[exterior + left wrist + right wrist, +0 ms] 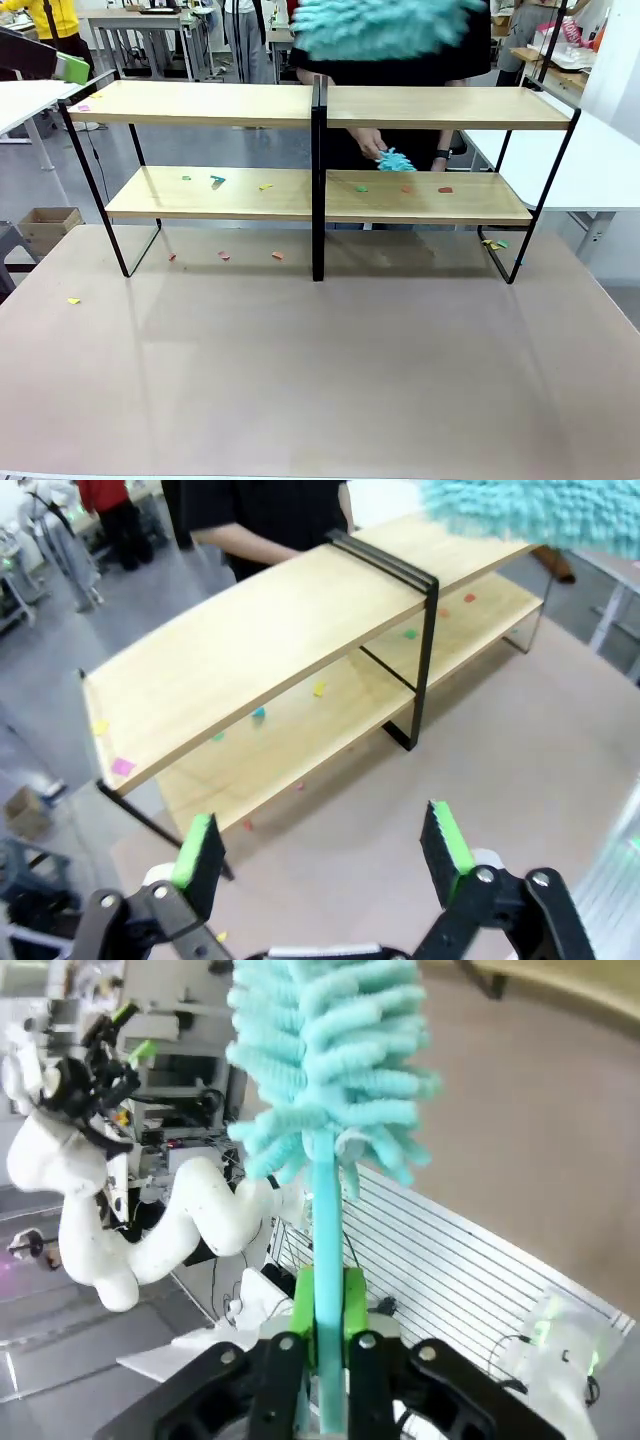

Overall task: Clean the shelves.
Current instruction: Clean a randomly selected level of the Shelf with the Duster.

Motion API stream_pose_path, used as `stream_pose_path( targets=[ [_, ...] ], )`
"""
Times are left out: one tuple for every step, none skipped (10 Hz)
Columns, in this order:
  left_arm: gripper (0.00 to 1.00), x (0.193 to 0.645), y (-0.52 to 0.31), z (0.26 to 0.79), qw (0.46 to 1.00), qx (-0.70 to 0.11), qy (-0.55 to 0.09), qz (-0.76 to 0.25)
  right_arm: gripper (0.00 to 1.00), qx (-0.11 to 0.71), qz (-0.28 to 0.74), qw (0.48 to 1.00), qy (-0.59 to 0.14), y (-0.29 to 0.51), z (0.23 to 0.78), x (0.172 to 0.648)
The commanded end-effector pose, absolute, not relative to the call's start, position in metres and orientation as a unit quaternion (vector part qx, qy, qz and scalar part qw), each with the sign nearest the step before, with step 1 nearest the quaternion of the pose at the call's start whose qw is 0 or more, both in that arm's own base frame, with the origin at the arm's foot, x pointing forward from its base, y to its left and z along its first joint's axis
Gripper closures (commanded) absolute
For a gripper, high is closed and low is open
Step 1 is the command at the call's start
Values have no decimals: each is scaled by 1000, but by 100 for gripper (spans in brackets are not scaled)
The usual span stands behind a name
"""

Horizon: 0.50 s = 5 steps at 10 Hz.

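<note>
Here, fluffy teal duster (330,1070) tight between right fingers (303,1305); left fingers (198,850) apart; wooden shelves (200,102).

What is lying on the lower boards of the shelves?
Small coloured scraps lie scattered on both lower boards. At the right board's far edge a person's hand holds a fluffy teal duster. The central post hides a narrow strip.

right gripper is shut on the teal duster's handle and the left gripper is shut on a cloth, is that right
Not the left one. The left gripper is open and holds nothing, as the left wrist view shows. The right gripper is shut on the handle of the teal duster.
</note>
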<state>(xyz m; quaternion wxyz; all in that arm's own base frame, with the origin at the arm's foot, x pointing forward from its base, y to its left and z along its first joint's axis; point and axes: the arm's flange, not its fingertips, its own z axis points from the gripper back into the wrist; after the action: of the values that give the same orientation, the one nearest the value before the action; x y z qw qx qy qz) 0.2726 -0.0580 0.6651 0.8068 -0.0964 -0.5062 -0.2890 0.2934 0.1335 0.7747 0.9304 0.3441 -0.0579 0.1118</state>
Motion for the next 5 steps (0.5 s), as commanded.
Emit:
stream_pose_path(
  targets=[
    [0, 274, -56, 663, 806, -101, -505, -293, 88, 364, 137, 916, -97, 105, 721, 256],
    [0, 274, -56, 663, 806, -101, -505, -293, 88, 396, 128, 903, -105, 78, 706, 240],
    [0, 274, -56, 663, 806, -101, -505, -293, 88, 419, 127, 891, -118, 65, 696, 229],
    [0, 274, -56, 663, 806, -101, -505, -293, 88, 410, 112, 898, -112, 69, 691, 228],
    [0, 274, -56, 663, 806, -101, -505, -293, 88, 388, 124, 909, -88, 64, 705, 236]
  ],
)
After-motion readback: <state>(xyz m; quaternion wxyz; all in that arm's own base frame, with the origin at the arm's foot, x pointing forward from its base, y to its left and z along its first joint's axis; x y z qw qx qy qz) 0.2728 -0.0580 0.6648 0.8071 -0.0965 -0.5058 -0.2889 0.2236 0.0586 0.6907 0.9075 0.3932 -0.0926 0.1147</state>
